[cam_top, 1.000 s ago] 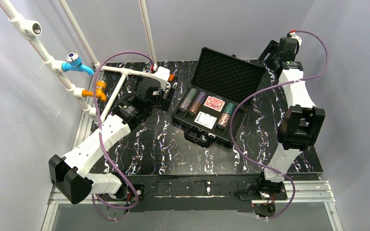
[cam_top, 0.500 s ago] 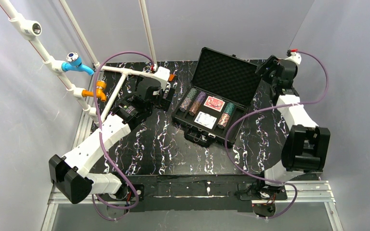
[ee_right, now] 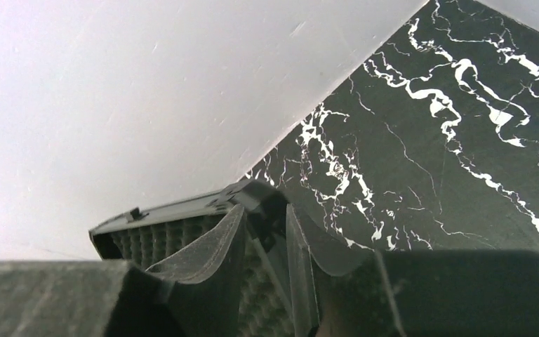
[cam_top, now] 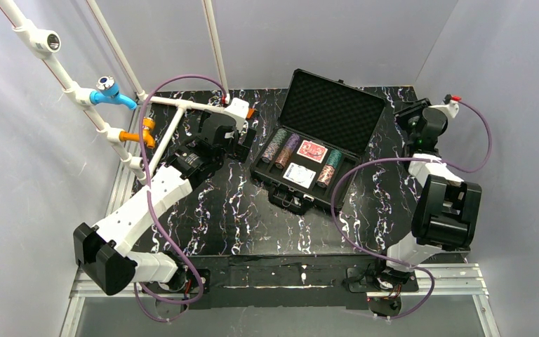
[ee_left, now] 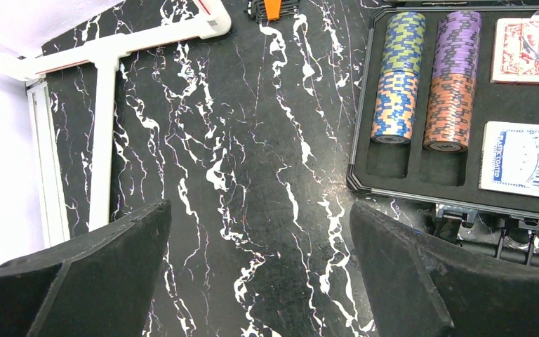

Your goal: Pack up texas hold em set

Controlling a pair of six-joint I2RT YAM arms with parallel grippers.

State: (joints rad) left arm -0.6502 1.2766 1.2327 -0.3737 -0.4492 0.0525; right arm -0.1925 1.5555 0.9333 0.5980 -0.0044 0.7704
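Lying open on the black white-veined table [cam_top: 238, 210], the hard black case [cam_top: 333, 109] has its egg-crate foam lid upright. Striped round chips [ee_left: 398, 77] lie on edge in rows in the tray, beside a red deck [ee_left: 530, 50] and a blue deck [ee_left: 523, 160], both flat. Left gripper [ee_left: 260, 217]: jaws spread wide, holding nothing, hovering over the table just left of the case, arm stretched forward. Right gripper [ee_right: 263, 267]: jaws partly apart, nothing between them, near the lid's right corner, apart from it; arm sharply bent at the elbow.
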